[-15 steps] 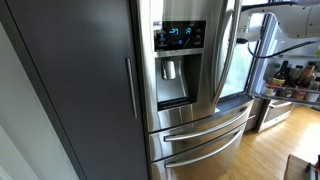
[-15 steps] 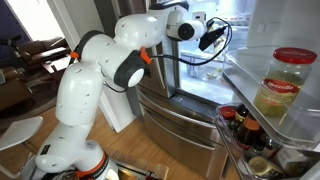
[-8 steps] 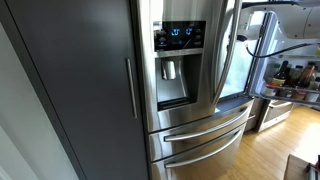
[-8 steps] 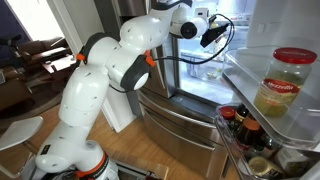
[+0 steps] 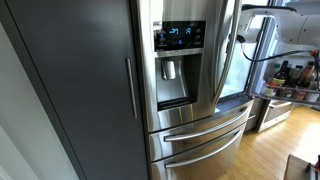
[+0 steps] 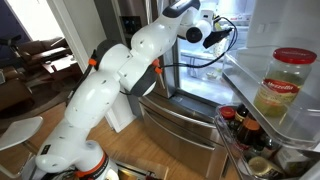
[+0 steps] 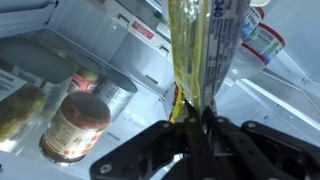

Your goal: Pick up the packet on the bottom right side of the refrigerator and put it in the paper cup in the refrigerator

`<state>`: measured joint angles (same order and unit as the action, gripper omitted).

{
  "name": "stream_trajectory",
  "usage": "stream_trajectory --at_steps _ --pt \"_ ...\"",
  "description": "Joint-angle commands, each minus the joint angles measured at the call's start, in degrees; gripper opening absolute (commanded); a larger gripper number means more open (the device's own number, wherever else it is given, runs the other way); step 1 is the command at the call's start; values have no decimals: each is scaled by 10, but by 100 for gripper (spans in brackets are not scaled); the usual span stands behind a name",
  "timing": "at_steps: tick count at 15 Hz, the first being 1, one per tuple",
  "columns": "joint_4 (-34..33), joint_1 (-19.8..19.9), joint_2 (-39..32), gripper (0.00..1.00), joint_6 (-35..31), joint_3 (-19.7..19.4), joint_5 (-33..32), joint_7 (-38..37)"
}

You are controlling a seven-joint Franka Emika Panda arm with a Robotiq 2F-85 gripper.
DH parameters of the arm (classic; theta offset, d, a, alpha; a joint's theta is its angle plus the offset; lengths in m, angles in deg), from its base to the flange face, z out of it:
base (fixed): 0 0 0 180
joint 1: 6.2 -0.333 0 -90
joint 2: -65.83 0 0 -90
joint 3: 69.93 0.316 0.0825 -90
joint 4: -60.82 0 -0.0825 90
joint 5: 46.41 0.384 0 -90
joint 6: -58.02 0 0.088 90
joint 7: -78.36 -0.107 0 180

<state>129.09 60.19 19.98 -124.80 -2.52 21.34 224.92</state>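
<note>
The stainless-steel refrigerator [image 5: 195,110] stands with its right door open; its lower drawers also show in an exterior view [image 6: 180,125]. My gripper [image 7: 195,125] is shut on a clear yellowish packet [image 7: 205,50], which stands up from the jaws inside the lit fridge compartment. In an exterior view my arm reaches into the fridge with the gripper [image 6: 222,37] at the upper shelves. I cannot make out a paper cup for certain; a pale round container [image 7: 122,94] sits on the shelf left of the packet.
A red-labelled jar [image 7: 74,126] and another jar [image 7: 20,110] stand on the fridge shelf at left. The open door's shelves hold a large jar [image 6: 283,85] and several bottles [image 6: 245,130]. A dark-grey cabinet [image 5: 80,90] stands beside the fridge.
My arm has barely moved, keeping the gripper and the packet inside the fridge.
</note>
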Motion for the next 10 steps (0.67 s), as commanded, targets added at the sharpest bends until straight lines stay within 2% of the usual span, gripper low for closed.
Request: stream_trajectory --at_steps 1,10 --pt "-54 -10 -54 2 8 45 3 44" --pt "-133 -39 -137 2 10 127 -1 105"
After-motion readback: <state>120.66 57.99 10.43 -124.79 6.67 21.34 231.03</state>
